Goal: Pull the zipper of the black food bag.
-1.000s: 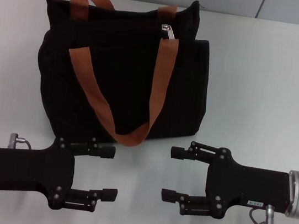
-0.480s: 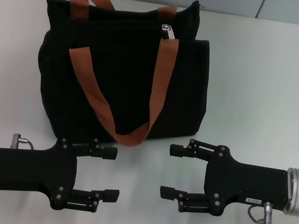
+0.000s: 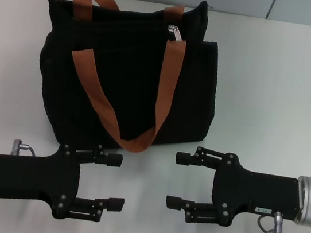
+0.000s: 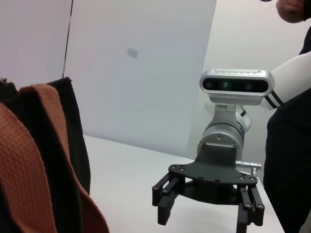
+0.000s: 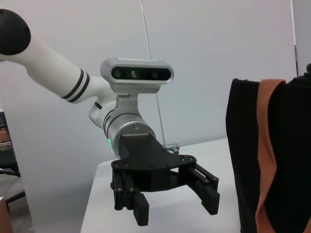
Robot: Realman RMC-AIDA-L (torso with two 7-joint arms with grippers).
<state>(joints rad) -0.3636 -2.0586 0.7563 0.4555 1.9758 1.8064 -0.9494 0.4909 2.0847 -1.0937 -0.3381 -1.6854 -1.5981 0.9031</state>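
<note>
- The black food bag (image 3: pixel 128 72) stood on the table (image 3: pixel 276 81); its zipper (image 3: pixel 175 32) lay untouched.
- The left gripper (image 3: pixel 114 181) and the right gripper (image 3: pixel 177 179) were spread, holding nothing, near the bag's front.

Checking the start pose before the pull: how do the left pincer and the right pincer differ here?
The left pincer sits at the bag's near left corner, its upper finger almost at the black food bag; the right pincer lies right of the bag's near edge, clear of it. They point toward each other. Both are open, empty, low over the table, far from the zipper.
</note>
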